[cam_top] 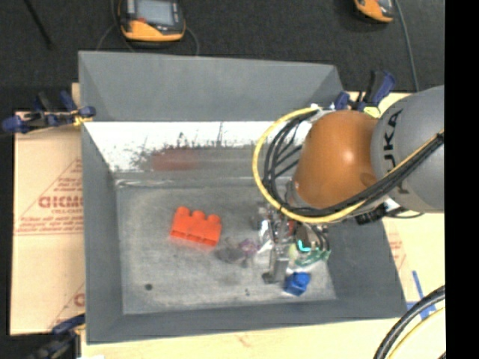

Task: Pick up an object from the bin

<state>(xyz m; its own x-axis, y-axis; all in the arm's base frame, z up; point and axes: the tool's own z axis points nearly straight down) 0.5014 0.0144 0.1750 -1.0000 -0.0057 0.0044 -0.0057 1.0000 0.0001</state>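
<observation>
The arm (337, 159) comes in from 3 o'clock and hangs its gripper (275, 259) low over the bin (105, 223), at about 4 o'clock of the floor's centre. Cables and the wrist crowd the tip, so I cannot tell whether the gripper is spread or pressed together, and nothing can be seen pinched in it. Three things lie on the floor. Closest is a small blue piece (297, 283), just beside the tip at 5 o'clock and near the front wall; whether the two touch cannot be made out. It is squat, with no plain long axis. A small purplish-grey bit (241, 250) lies near the tip at 9 o'clock. An orange brick (196, 226) lies well apart at about 10 o'clock, studs up, its long axis running roughly from 9 to 3 o'clock with the 3 o'clock end a little lower. Judging from this, the pick is not yet made, and the blue piece looks the likeliest target: the tip sits slightly toward 11 o'clock of it, so the coming move calls for a short shift toward 5 o'clock before closing. The front wall close behind the piece leaves little room and could block the approach.
</observation>
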